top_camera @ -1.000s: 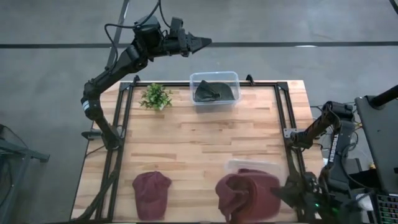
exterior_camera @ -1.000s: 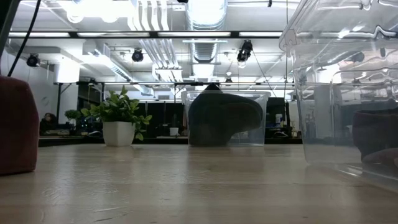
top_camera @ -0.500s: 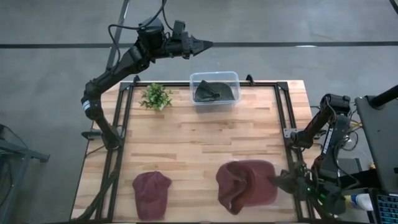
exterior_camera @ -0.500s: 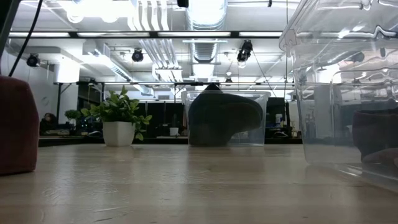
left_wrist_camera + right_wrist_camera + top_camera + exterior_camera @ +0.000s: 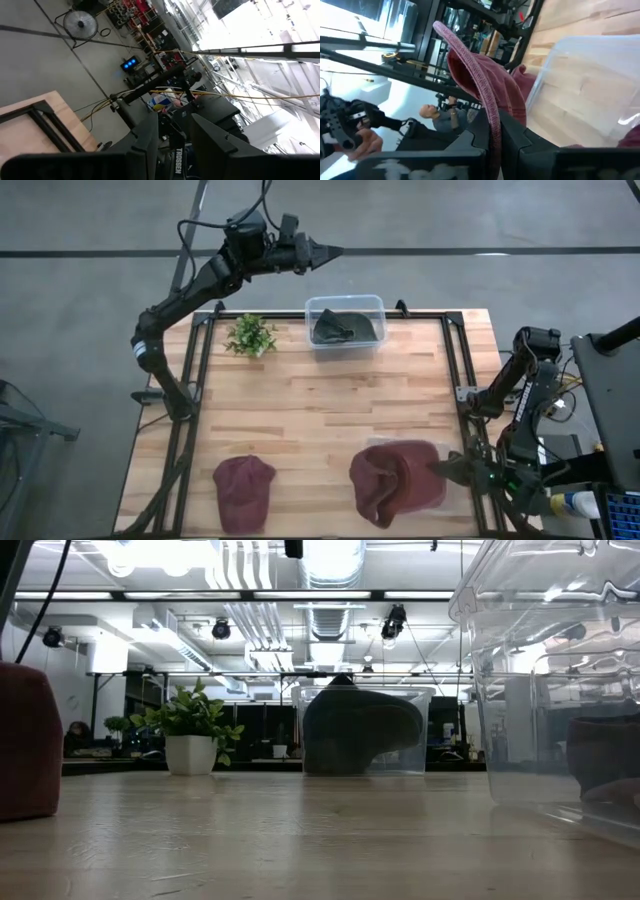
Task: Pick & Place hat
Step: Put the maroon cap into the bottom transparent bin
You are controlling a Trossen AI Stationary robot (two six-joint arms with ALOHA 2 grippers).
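Right fingers pinched shut on maroon hat's brim above clear bin near surface front-right edge; lower straight, release only once fabric clears the rim; left fingers part-open, empty, parked beyond far edge.

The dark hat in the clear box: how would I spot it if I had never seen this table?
Start at the wooden table's far edge, away from both maroon hats. Right of the small green potted plant stands a clear plastic box; the dark grey-green hat lies inside it. It is the only dark hat, and that box sits alone at the far edge.
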